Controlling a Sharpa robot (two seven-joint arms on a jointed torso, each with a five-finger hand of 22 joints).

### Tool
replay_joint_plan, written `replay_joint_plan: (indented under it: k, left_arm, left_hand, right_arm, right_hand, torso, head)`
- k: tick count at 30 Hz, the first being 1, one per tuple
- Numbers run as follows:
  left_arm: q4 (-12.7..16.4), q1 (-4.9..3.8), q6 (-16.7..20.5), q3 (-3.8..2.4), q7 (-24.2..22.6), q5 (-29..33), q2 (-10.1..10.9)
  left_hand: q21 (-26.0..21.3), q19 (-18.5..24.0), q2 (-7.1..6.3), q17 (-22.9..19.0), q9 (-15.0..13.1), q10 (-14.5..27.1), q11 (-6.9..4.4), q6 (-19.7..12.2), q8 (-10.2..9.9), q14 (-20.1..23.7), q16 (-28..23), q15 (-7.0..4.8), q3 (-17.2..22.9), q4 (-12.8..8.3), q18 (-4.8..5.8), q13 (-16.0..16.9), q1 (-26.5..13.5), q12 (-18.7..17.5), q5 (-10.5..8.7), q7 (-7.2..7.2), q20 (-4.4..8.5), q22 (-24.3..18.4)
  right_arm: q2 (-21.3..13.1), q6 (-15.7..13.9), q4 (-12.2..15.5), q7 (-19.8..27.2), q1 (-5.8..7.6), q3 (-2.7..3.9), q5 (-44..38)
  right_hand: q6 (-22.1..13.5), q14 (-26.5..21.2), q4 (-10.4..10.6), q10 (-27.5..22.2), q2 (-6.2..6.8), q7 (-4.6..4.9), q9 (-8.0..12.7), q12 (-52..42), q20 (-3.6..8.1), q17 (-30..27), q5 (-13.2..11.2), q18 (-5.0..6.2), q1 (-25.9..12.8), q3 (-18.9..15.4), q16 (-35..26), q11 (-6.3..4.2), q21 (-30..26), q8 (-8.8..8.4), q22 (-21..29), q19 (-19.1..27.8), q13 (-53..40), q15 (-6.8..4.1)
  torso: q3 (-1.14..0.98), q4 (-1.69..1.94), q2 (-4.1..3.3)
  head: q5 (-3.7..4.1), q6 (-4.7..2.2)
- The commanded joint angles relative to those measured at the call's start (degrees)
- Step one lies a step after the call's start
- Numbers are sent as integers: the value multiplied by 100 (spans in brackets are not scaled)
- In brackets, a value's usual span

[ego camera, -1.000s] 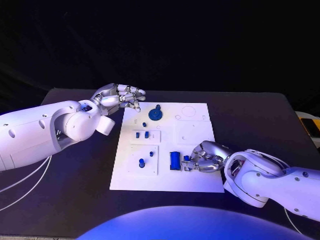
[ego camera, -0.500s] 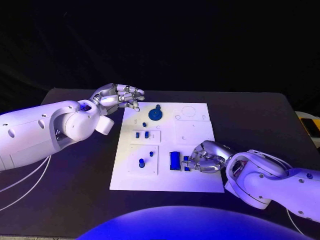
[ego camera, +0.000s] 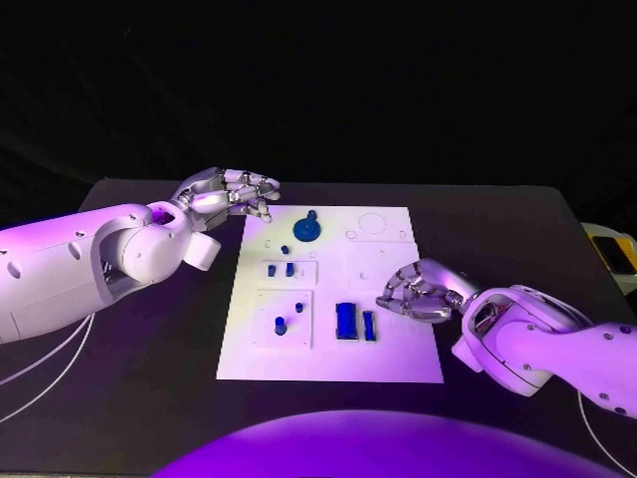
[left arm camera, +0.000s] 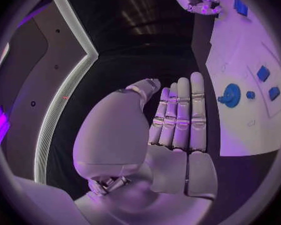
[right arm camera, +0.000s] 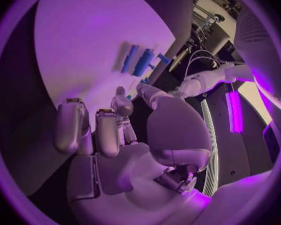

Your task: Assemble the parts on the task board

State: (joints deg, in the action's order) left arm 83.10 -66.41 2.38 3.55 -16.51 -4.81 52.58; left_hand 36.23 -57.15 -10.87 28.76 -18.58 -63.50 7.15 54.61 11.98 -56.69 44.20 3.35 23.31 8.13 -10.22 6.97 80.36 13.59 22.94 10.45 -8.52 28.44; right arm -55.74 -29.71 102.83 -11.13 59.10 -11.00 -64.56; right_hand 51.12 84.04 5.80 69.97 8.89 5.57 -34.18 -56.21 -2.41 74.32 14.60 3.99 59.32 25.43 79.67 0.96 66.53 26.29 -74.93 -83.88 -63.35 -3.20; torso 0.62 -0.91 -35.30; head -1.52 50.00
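Right hand (ego camera: pixel 422 293), fingers curled and empty, right of two blue bars (ego camera: pixel 353 321) on the board (ego camera: pixel 383 363); approach squarely before pinching. Left hand (ego camera: pixel 233 192) part open, empty.

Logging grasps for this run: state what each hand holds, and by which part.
Nothing is held. The right hand hangs with curled, empty fingers over the task board; the left hand sits off its far corner, empty too.

White task board (ego camera: pixel 390 354) on a black worktop (ego camera: pixel 533 239); blue parts, among them a round disc (ego camera: pixel 308 228) and two upright bars (ego camera: pixel 346 320). Silver fingers (ego camera: pixel 247 189), white arms (ego camera: pixel 61 269).
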Motion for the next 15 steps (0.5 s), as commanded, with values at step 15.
replay_joint_plan:
  k: [15]
  left_arm:
    - [-769, 279, 1340, 23, -1313, 800, -494]
  left_hand:
    - [-3098, 935, -40, -1303, 279, 579, 273, -524, -397, 1094, -3090, 623, -479, 807, -12, -334, 172, -1010, -234, -19, -792, -2132]
  right_arm:
    - [1064, 1301, -2880, 3493, 347, 129, 5840]
  right_hand:
    - [-532, -3080, -677, -1327, -180, 557, 1024, 4491, -909, -4715, -1102, 561, 727, 942, -5879, 782, -6302, -1277, 3110, 2631, 4905, 961]
  torso:
    - [97, 34, 424]
  head:
    - [115, -452]
